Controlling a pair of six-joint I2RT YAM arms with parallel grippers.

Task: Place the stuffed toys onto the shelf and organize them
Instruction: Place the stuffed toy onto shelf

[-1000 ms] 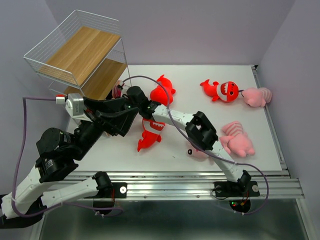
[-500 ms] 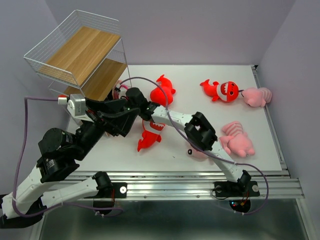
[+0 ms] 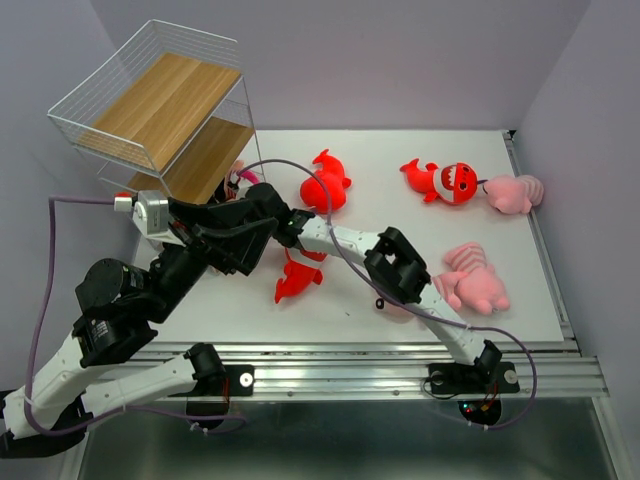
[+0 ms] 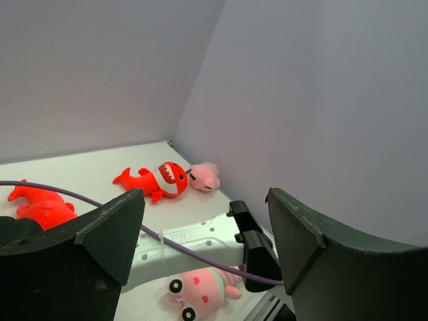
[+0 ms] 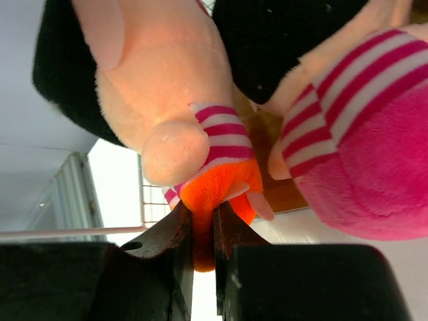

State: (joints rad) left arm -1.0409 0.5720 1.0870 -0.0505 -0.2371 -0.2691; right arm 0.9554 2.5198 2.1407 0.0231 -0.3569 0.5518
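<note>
Your right claw [image 5: 204, 234] is pinching almost shut on an orange fold of a dark-haired doll [image 5: 160, 100] in pink-striped clothes, and a second doll [image 5: 374, 167] with a bright pink body is pressing in just beside it. From above, the right arm is reaching across the table [image 3: 420, 230] to the foot of the shelf [image 3: 160, 100], where the held doll is showing as a bit of pink beside the lower boards. You cannot tell whether it is resting on a tier. Your left claw [image 4: 204, 214] is gaping wide with nothing between its fingers. Lying on the table are a red fish [image 3: 325, 180] near the shelf, a second red fish [image 3: 298, 280] partly under the right arm, a toothy red fish [image 3: 450, 182] just beside a pink toy [image 3: 512, 192] at the far side, and a pink striped animal [image 3: 472, 278] near the right edge.
</note>
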